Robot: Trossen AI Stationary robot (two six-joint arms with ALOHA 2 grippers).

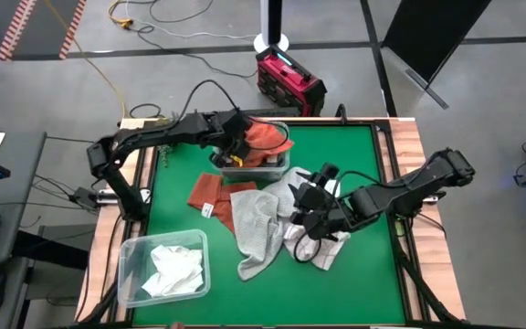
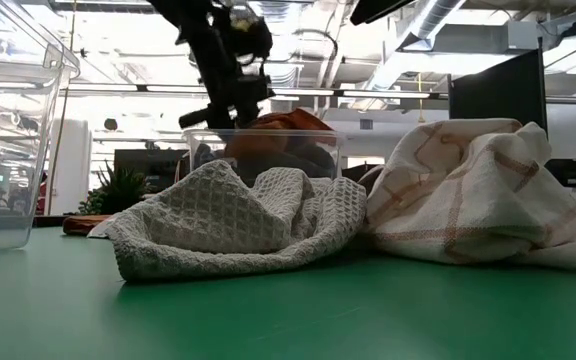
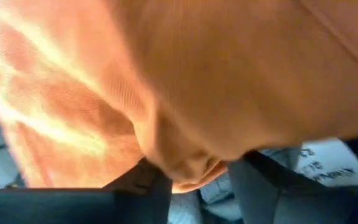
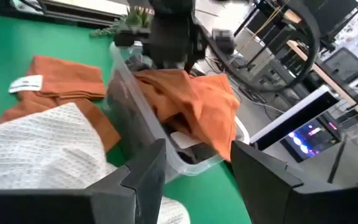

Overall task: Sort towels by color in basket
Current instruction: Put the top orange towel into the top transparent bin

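A rust orange-red towel (image 1: 265, 137) lies heaped in a small clear bin (image 1: 277, 167) at the table's far middle, with a dark cloth under it. My left gripper (image 1: 236, 146) is above that bin, shut on this towel. A second rust towel (image 1: 208, 194) lies flat on the table. Beside it lie a light grey waffle towel (image 1: 258, 228) and a white towel with thin red grid lines (image 2: 468, 190). My right gripper (image 4: 197, 177) hovers open over these two, facing the bin. A crumpled white towel lies in a clear bin at the near left. My left gripper pinches a bunched fold of the rust towel (image 3: 188, 169) between its two fingers (image 3: 145, 186). It comes from above, slanting in from the table's left. The rest of the towel rests in the small bin, and one part (image 4: 219, 121) hangs over the bin's rim.
The near-left clear bin (image 1: 131, 274) stands by the table's near left corner. Wooden rails edge the green mat (image 1: 373, 265) on its left and right. Open green mat shows at the right, at the far left and along the near edge. A red box sits on the floor beyond the table.
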